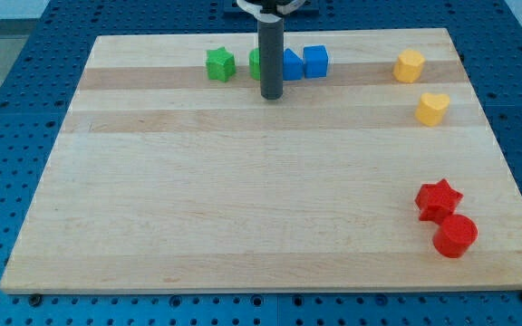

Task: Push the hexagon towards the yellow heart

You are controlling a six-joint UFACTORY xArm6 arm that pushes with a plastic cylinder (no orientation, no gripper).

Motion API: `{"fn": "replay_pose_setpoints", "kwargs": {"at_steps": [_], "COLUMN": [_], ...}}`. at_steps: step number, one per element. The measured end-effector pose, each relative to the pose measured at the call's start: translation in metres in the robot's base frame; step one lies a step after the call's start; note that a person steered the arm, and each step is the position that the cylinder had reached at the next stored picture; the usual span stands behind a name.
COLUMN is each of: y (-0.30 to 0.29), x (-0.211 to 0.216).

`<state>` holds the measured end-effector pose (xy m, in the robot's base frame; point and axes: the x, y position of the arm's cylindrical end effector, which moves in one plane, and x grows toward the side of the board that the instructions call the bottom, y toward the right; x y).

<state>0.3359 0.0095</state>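
Note:
A yellow hexagon (410,66) lies near the view's top right. A yellow heart (432,108) lies just below it and a little to the right, with a small gap between them. My tip (271,95) rests on the board near the top centre, far to the left of both yellow blocks. The rod stands in front of a green block (255,63) and partly hides it. My tip touches none of the blocks that I can see.
A green star (220,64) lies left of the rod. A blue triangle-like block (292,66) and a blue cube (315,61) lie just right of it. A red star (438,199) and a red cylinder (455,235) sit together at the bottom right of the wooden board (243,199).

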Motion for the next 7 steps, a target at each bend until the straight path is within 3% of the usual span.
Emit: {"fn": "replay_pose_setpoints", "kwargs": {"at_steps": [4,5,6,7], "y": [0.23,0.273,0.279,0.244], "x": [0.0,-0.017,-0.041,-0.043]}}
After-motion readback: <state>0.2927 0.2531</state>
